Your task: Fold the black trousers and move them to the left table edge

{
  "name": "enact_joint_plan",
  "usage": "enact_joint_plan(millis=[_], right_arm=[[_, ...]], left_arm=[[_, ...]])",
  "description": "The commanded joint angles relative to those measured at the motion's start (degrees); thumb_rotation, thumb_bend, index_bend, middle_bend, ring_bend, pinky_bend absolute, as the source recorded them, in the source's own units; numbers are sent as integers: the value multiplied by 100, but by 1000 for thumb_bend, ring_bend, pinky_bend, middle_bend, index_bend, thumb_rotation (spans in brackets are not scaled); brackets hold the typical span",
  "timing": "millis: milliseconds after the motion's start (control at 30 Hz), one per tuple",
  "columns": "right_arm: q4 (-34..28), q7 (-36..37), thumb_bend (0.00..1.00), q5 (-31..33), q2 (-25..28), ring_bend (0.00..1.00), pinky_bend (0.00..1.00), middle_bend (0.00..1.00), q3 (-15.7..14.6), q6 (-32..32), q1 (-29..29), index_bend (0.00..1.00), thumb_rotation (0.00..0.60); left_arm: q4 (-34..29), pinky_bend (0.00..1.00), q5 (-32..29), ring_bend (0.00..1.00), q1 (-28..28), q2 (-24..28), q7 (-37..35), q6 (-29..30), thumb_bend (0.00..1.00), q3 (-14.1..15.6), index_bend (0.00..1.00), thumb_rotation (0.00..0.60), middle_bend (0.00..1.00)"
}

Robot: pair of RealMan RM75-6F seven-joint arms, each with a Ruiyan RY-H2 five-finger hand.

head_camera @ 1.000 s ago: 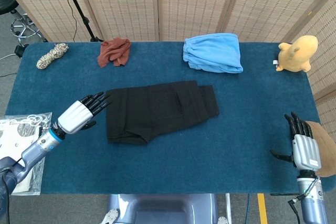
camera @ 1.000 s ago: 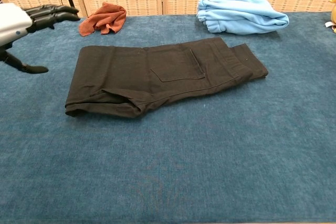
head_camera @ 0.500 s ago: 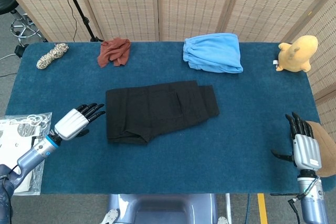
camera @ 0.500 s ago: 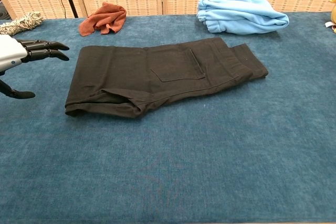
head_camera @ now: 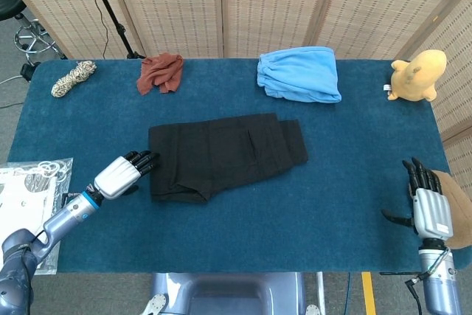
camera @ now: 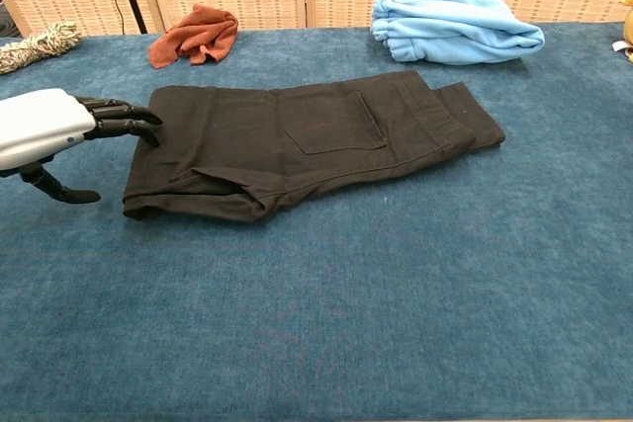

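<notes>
The black trousers (head_camera: 225, 154) (camera: 297, 140) lie folded flat near the table's middle, a back pocket facing up and a creased fold at their near left corner. My left hand (head_camera: 125, 175) (camera: 59, 126) hovers low beside their left end with its fingers stretched out. The fingertips (camera: 143, 124) reach the cloth's left edge and hold nothing. Far off at the near right corner my right hand (head_camera: 428, 208) stays upright with its fingers apart and empty; the chest view does not show it.
Along the far edge lie a coiled rope (head_camera: 72, 77), a rust-red cloth (head_camera: 161, 72) (camera: 195, 35), a folded light-blue garment (head_camera: 299, 73) (camera: 455, 27) and a yellow plush toy (head_camera: 417, 75). A plastic bag (head_camera: 29, 197) sits on the table's near left corner.
My left hand dropped back and down from the trousers' upper left, then came forward again to their left edge, where its fingertips now meet the cloth. The right hand and the trousers stayed still.
</notes>
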Motion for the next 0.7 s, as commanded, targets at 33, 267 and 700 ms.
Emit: enact_joint_plan(millis=[33, 267, 700], right_arm=[[-9, 22, 0, 7, 16, 0, 25, 0, 16, 5, -1, 59, 600], [-40, 50, 0, 2, 49, 0, 26, 0, 30, 30, -14, 59, 600], [-80, 66, 0, -13, 74, 0, 26, 0, 34, 43, -20, 59, 600]], left_arm=[[6, 302, 16, 160, -78, -65, 35, -79, 201, -1, 249, 600, 154], [10, 302, 39, 164, -195, -169, 143, -171, 202, -2, 255, 600, 158], [-17, 302, 20, 163, -357, -250, 247, -252, 212, -53, 255, 600, 158]])
